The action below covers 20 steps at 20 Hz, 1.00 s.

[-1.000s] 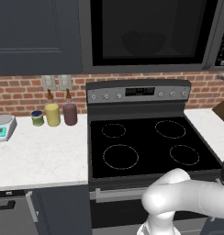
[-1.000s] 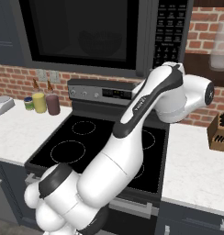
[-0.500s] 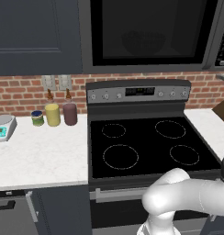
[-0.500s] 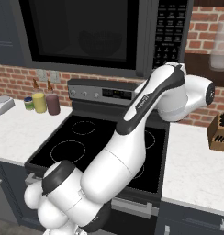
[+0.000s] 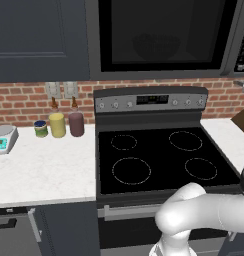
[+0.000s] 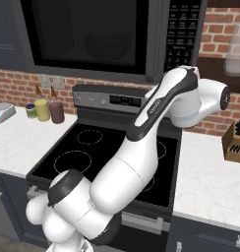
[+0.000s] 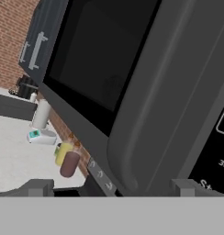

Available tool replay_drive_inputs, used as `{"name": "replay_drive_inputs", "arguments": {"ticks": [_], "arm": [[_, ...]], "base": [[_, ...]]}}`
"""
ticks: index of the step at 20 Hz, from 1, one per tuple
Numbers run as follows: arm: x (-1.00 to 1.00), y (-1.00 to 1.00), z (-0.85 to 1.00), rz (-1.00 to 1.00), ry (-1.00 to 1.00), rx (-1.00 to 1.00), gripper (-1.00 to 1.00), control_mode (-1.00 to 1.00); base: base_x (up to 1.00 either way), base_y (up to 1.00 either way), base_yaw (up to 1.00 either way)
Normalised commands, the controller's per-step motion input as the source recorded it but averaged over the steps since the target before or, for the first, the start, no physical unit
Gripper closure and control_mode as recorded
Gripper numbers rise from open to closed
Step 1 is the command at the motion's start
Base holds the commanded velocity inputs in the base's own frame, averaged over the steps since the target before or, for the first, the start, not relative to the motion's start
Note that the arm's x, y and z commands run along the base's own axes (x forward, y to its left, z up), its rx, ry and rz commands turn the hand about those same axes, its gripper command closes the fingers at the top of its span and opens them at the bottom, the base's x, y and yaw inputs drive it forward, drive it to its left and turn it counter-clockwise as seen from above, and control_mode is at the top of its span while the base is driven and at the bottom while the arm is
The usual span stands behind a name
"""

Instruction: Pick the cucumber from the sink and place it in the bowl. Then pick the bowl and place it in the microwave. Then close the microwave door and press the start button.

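Little has shifted in the last second: the arm (image 6: 156, 118) has crept slightly along the microwave (image 5: 164, 37). Its door (image 7: 132, 69) looks shut, the bowl (image 5: 156, 46) dim behind the glass. Pressing start seems next. Elbow high, the hand (image 7: 111, 186) faces the door, fingertips (image 7: 40, 187) spread.

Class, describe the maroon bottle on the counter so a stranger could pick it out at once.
Start at the black stove, then look to the white counter on its left. Against the brick wall stands a row of three containers; the maroon bottle is nearest the stove, beside the yellow bottle and taller than the small jar.
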Motion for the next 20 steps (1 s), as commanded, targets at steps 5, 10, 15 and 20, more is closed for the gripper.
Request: {"name": "replay_drive_inputs", "arguments": {"ticks": [5,10,15,20], "arm": [[0.14,-0.10,0.00,0.00,0.00,0.00,-1.00,-1.00],[0.12,-0.07,0.00,0.00,0.00,0.00,-1.00,-1.00],[0.29,-0.08,0.00,0.04,0.00,0.00,-1.00,-1.00],[0.42,-0.17,0.00,0.17,0.00,0.00,-1.00,-1.00]], "base": [[0.00,0.00,0.00],[0.00,0.00,0.00],[0.00,0.00,0.00],[0.00,0.00,0.00]]}}
